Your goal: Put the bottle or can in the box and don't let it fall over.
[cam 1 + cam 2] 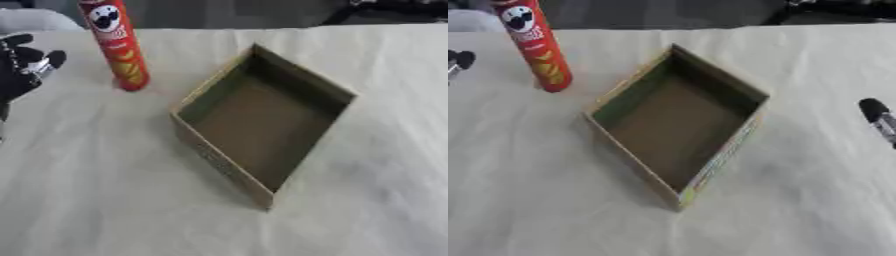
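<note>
Left hand, fingers relaxed and apart, holds nothing beside the upright red can. The empty cardboard box sits just right; only a right hand fingertip shows, posture indeterminable. A glancing approach could topple the tall, narrow can.

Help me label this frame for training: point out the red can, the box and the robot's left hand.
red can [116, 47], left eye view, on the middle of its upright body.
box [302, 72], left eye view, on its far wall.
left hand [19, 67], left eye view, on the palm.
</note>
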